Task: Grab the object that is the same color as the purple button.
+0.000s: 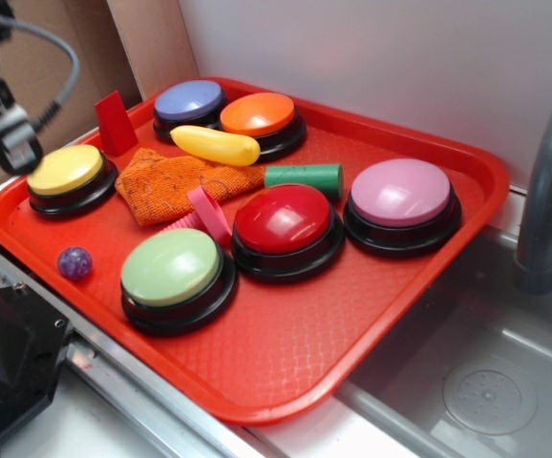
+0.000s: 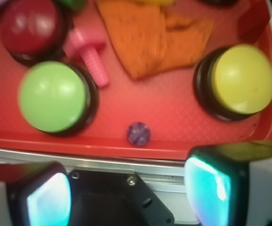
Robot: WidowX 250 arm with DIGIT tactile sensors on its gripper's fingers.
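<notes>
The object, a small glossy dark-purple ball (image 1: 74,261) with pale speckles, lies on the red tray (image 1: 286,382) near its front-left rim, between the yellow button (image 1: 66,172) and the green button (image 1: 173,269). The purple button (image 1: 189,99) sits at the tray's back. My gripper (image 1: 10,143) hangs high over the tray's left edge, apart from the ball. In the wrist view the gripper (image 2: 126,193) is open, nothing between its fingers (image 2: 49,200), over the metal ledge just outside the rim. The ball (image 2: 139,133) lies just beyond, inside the rim.
Also on the tray: red button (image 1: 286,221), lilac-pink button (image 1: 401,194), orange button (image 1: 258,114), orange cloth (image 1: 176,181), pink ridged toy bolt, yellow banana-like toy (image 1: 215,145), green cylinder (image 1: 304,177), red block (image 1: 115,122). A sink (image 1: 486,382) with faucet (image 1: 543,191) lies right.
</notes>
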